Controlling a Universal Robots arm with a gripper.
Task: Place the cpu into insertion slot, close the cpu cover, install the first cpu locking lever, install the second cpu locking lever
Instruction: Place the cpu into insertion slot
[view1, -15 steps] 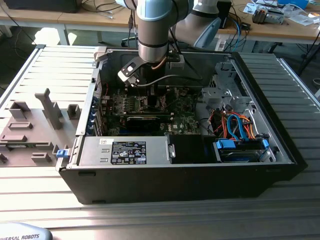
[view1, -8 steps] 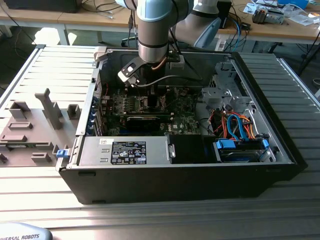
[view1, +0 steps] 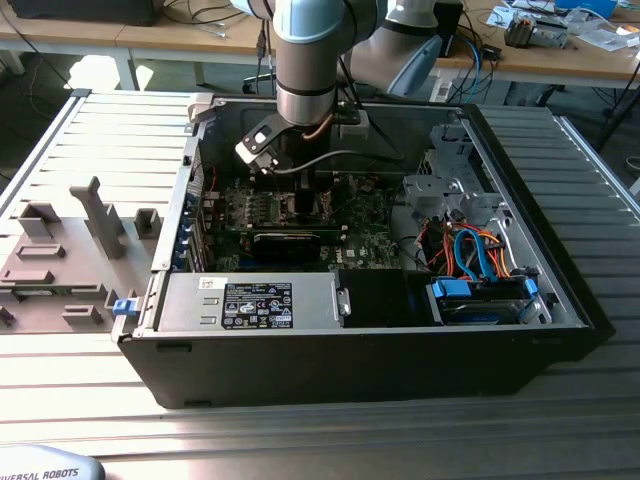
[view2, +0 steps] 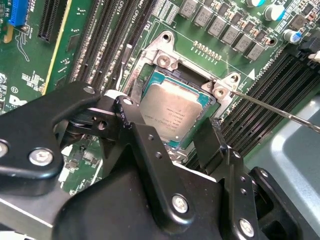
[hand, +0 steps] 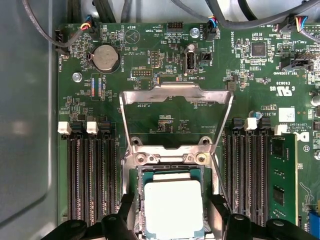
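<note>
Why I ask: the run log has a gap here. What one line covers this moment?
cpu: lying in socket | cpu cover: open, swung up | claw: open, straddling cpu

Exterior view looks down from above at the whole open computer case (view1: 350, 370) and the arm (view1: 310, 50). Both wrist views hover way closer over the motherboard (hand: 250, 75), sharing the cpu (view2: 169, 112) (hand: 173, 207).

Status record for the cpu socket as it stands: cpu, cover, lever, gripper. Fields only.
cpu: lying flat in the socket, silver top up
cpu cover: swung open, frame standing clear of the socket
locking lever: thin rod sticking out from the socket corner, not latched
gripper: directly over the cpu
setting: motherboard inside an open computer case
</note>
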